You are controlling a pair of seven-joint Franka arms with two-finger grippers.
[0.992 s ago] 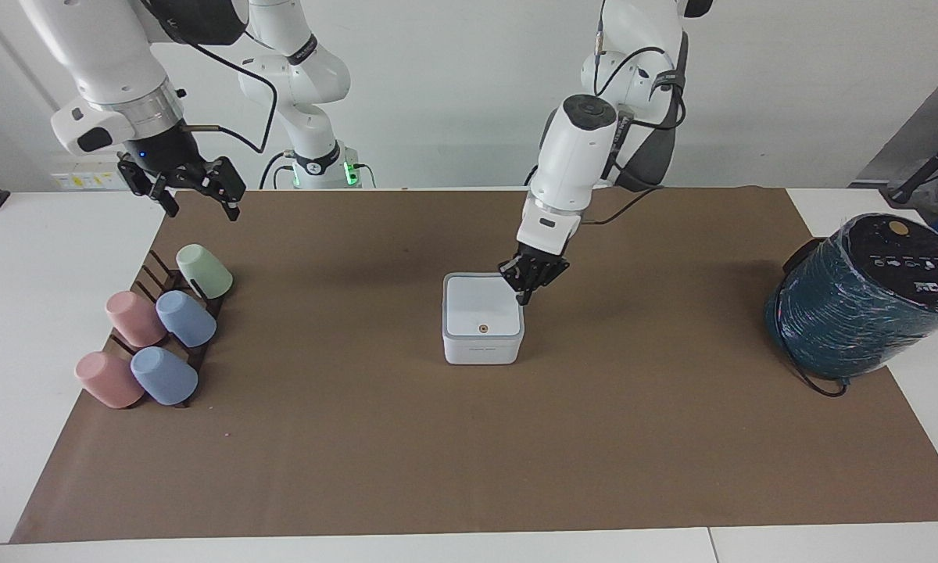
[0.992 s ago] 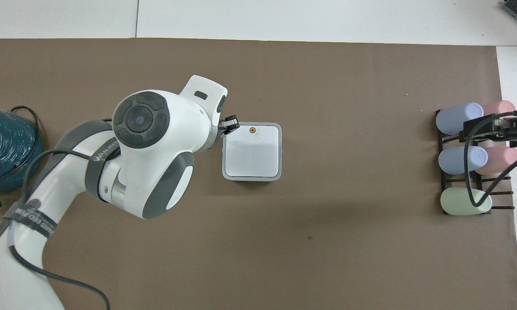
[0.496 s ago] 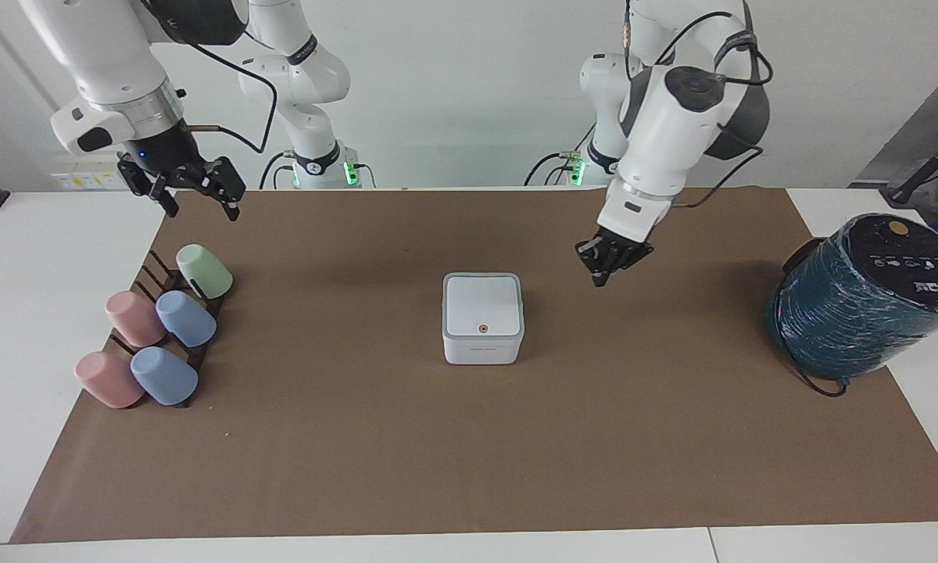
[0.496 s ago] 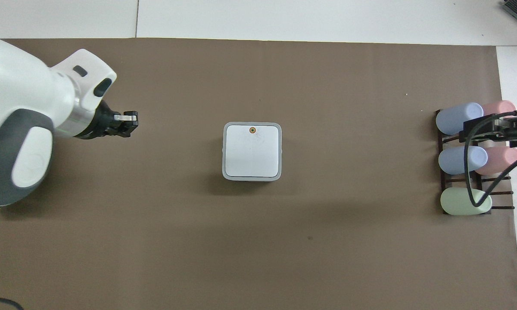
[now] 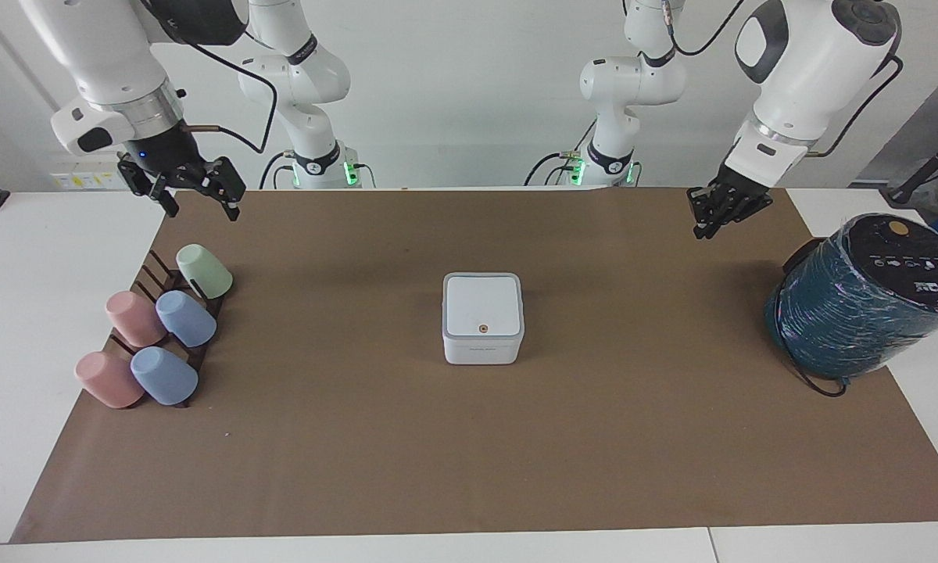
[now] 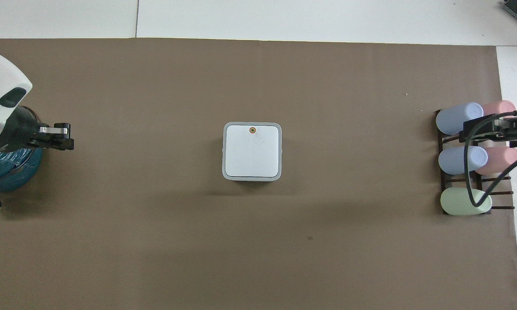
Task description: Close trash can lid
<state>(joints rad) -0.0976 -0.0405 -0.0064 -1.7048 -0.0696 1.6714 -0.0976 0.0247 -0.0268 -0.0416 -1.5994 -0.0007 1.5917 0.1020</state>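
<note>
The small white trash can (image 5: pixel 482 346) stands in the middle of the brown mat. Its lid (image 5: pixel 482 303) lies flat and shut on it, orange-brown dot up, and also shows in the overhead view (image 6: pixel 252 150). My left gripper (image 5: pixel 703 225) is slightly open and empty, raised over the mat toward the left arm's end, well clear of the can; in the overhead view (image 6: pixel 68 137) it is beside the teal cylinder. My right gripper (image 5: pixel 201 205) (image 6: pixel 491 129) is open and empty, waiting up in the air over the cup rack.
A dark rack (image 5: pixel 173 274) holds several pastel cups (image 5: pixel 187 319) at the right arm's end (image 6: pixel 461 159). A large dark teal wrapped cylinder (image 5: pixel 860 305) lies at the left arm's end (image 6: pixel 4 168). The brown mat (image 5: pixel 469 446) covers the table.
My left gripper has left the lid's edge and swung up and away toward the left arm's end. The lid stays shut. The right arm has not moved.
</note>
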